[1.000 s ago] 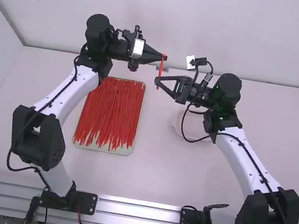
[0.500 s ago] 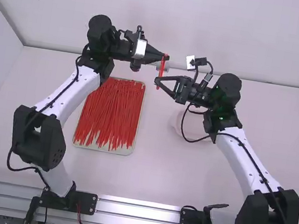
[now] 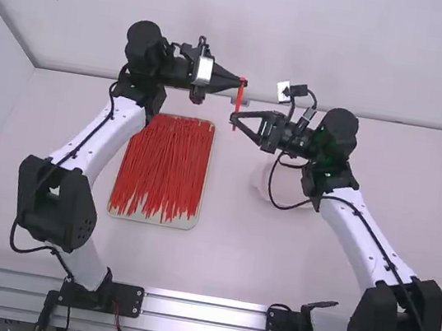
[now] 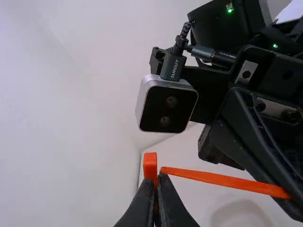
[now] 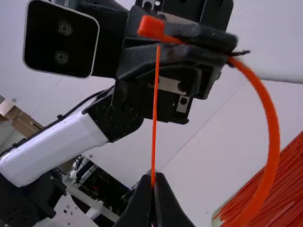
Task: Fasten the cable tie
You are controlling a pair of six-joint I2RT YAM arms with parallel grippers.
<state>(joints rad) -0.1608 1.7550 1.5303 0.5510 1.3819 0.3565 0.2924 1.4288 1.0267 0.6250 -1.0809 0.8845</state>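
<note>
Cable tie (image 3: 239, 96) midair: left gripper (image 3: 242, 83) clamps head, right gripper (image 3: 233, 118) clamps tail; tray (image 3: 151, 220) of spare ties (image 3: 164, 165) under left arm.

Cable tie (image 3: 238, 98) spans from left gripper (image 3: 242, 83) to right gripper (image 3: 232, 118) just before it. Tray (image 3: 153, 220) with spare ties (image 3: 167, 166) on table (image 3: 234, 242), left of both grippers.

Tray (image 3: 151, 220) of ties (image 3: 163, 165) beside left arm (image 3: 95, 143)
</note>
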